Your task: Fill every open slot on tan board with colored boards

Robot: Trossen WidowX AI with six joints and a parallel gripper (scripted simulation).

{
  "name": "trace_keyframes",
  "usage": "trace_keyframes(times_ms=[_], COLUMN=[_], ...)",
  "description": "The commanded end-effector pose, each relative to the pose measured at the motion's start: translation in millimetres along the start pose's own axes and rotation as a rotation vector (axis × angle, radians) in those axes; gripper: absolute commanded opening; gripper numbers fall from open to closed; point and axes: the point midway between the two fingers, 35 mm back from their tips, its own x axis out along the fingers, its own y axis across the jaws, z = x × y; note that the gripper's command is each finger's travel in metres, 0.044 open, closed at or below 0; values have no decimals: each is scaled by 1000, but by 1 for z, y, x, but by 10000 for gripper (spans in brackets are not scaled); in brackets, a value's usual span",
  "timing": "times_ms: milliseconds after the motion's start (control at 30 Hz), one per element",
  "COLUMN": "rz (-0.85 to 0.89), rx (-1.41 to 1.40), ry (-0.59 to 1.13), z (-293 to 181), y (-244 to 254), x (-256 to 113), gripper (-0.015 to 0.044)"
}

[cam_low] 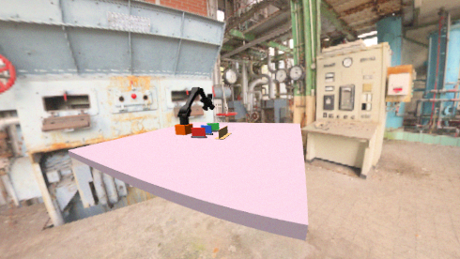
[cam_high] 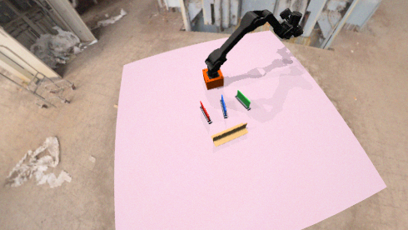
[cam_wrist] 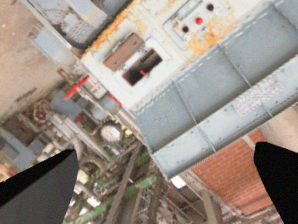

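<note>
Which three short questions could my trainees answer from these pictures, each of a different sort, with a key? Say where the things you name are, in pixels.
1. Multiple choice: Which board is the middle one of the three in holders, seen from the top?
a) red
b) blue
c) green

2. True or false: The tool (cam_high: 296, 30) (cam_low: 210, 105) (cam_wrist: 166, 155) is shut on the green board (cam_high: 243, 99) (cam_low: 213, 127).

3. Fill the gap: The arm stands on an ____ base, on the pink surface (cam_high: 175, 179) (cam_low: 225, 174).

Key: 1 b; 2 false; 3 orange
</note>
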Motion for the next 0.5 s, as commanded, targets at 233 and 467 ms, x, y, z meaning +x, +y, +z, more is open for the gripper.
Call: trace_keyframes(times_ms=[233, 467], rz=[217, 401], rx=[228, 429], ry=[86, 194], z=[-54, -91], y=[63, 111], x=[-73, -153], gripper=[190, 181])
